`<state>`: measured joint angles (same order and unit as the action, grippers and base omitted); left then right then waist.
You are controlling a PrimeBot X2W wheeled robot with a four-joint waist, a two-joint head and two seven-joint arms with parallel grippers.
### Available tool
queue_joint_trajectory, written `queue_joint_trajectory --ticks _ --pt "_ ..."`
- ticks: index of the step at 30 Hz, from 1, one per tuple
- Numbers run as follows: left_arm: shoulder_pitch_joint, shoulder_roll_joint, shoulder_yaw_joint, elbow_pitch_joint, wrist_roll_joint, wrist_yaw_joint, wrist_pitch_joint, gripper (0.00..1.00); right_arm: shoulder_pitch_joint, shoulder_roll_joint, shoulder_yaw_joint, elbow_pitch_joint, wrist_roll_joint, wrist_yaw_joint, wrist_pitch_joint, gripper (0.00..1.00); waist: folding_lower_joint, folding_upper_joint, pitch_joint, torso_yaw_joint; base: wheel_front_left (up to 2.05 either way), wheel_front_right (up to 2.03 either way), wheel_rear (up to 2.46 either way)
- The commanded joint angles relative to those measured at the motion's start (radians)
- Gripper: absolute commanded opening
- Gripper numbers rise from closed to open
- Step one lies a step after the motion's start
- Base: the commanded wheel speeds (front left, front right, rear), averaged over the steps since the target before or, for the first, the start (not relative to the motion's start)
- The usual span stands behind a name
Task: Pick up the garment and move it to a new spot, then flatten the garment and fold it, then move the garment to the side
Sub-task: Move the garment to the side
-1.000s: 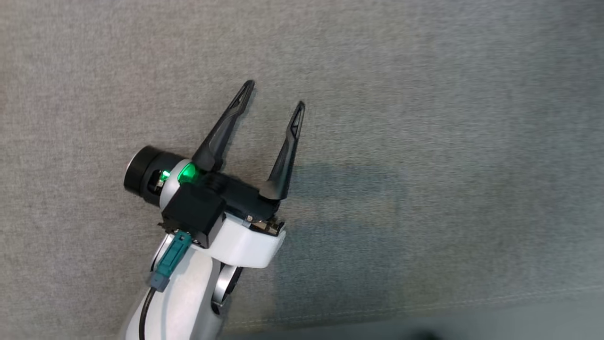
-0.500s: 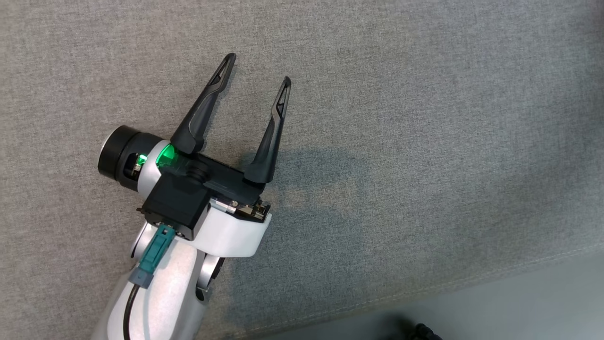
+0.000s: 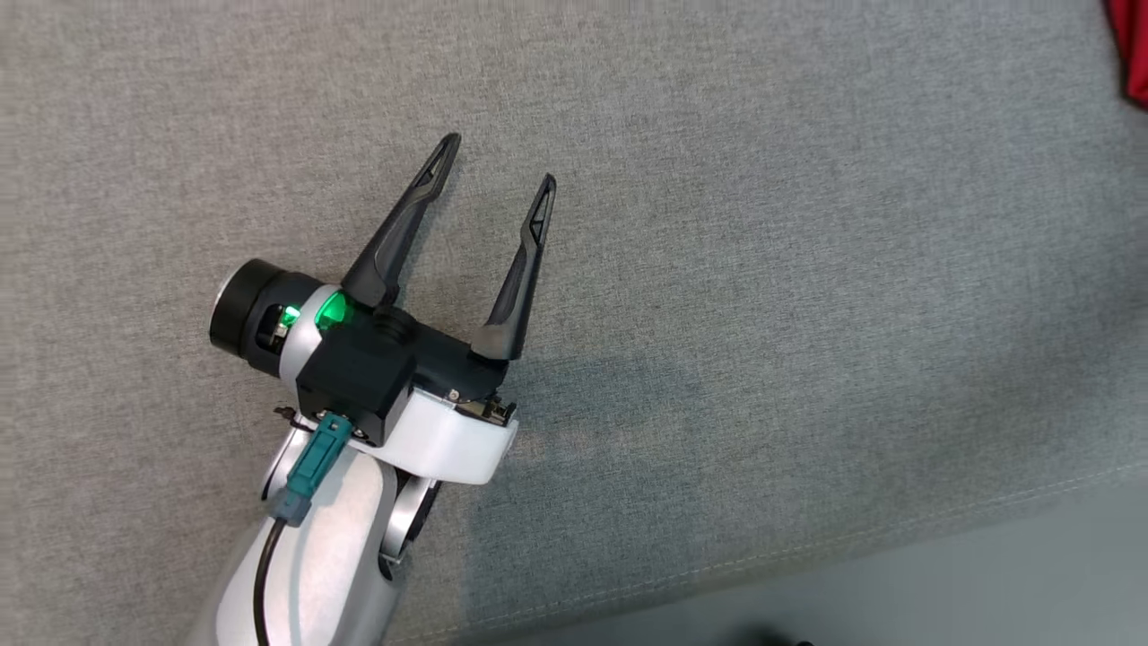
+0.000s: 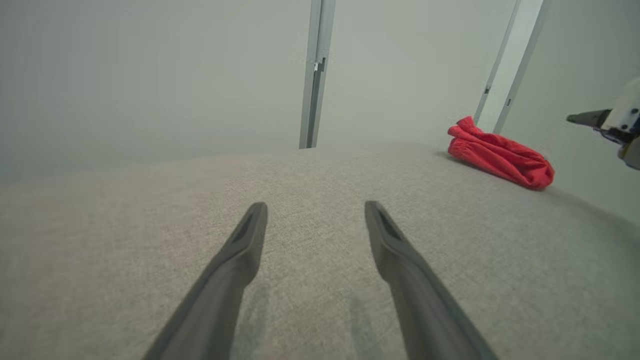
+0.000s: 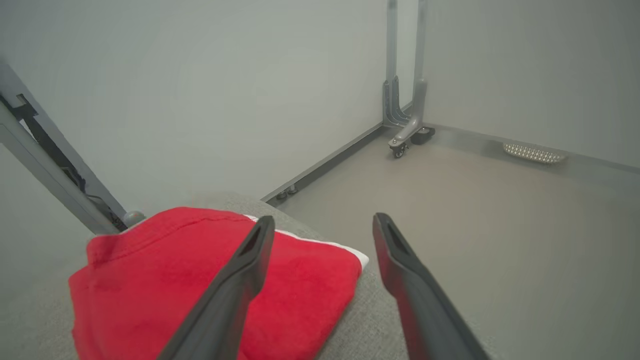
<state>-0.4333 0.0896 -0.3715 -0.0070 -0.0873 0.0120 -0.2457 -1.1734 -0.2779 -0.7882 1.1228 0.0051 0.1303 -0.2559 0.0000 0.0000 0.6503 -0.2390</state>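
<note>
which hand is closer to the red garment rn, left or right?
Right hand: the red cloth garment lies just beneath its fingers. The left hand is over bare grey fabric, with the garment far off.

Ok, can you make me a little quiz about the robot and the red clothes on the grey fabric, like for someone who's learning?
1. True or false: the left gripper, with its two long dark fingers, is open and holds nothing.
2. Where does the soft red cloth garment lie? A) on the floor B) on the grey woven fabric surface C) between the left gripper's fingers
3. Which gripper is closer to the garment?

Key: 1 true. 2 B. 3 the right gripper, which is open and right by the garment.
</note>
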Motion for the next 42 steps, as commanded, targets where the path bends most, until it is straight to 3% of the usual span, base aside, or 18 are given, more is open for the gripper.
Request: queue_joint_trajectory --ticks 1,3,9,17,22,25,26,36,42 --pt "0.02 0.006 0.022 -0.016 -0.01 0.011 0.002 1.0 -0.003 0.001 0.004 -0.043 -0.022 0.0 -0.006 1.0 0.0 0.0 -0.022 0.004 0.0 0.0 0.0" --pt "0.03 0.0 0.031 0.002 -0.023 0.027 -0.004 1.0 -0.009 0.052 0.033 -0.095 -0.053 0.0 -0.006 1.0 0.0 0.0 -0.06 0.012 0.0 0.0 0.0" --pt "0.065 -0.022 0.067 0.05 -0.079 0.088 -0.012 1.0 0.076 0.103 0.185 -0.166 -0.055 0.0 -0.006 1.0 0.0 0.0 -0.151 0.05 0.0 0.0 0.0" --pt "0.13 -0.036 0.102 0.087 -0.162 0.122 -0.016 1.0 0.272 0.122 0.489 -0.278 0.149 0.0 -0.006 1.0 0.0 0.0 -0.302 0.116 0.0 0.0 0.0" --pt "0.188 -0.038 0.138 0.097 -0.196 0.116 -0.016 1.0 0.41 0.107 0.702 -0.377 0.296 0.0 -0.006 1.0 0.0 0.0 -0.399 0.145 0.0 0.0 0.0" --pt "0.209 -0.038 0.157 0.101 -0.201 0.106 -0.016 1.0 0.463 0.097 0.765 -0.42 0.342 0.0 -0.006 1.0 0.0 0.0 -0.433 0.152 0.0 0.0 0.0" --pt "0.244 -0.039 0.192 0.107 -0.202 0.082 -0.016 1.0 0.558 0.086 0.845 -0.501 0.386 0.0 -0.006 1.0 0.0 0.0 -0.496 0.164 0.0 0.0 0.0" --pt "0.319 -0.039 0.235 0.103 -0.191 0.068 -0.016 1.0 0.766 0.084 0.917 -0.674 0.377 0.0 -0.006 1.0 0.0 0.0 -0.613 0.187 0.0 0.0 0.0" --pt "0.374 -0.039 0.24 0.09 -0.186 0.047 -0.016 1.0 0.89 0.093 0.907 -0.774 0.322 0.0 -0.006 1.0 0.0 0.0 -0.659 0.194 0.0 0.0 0.0"
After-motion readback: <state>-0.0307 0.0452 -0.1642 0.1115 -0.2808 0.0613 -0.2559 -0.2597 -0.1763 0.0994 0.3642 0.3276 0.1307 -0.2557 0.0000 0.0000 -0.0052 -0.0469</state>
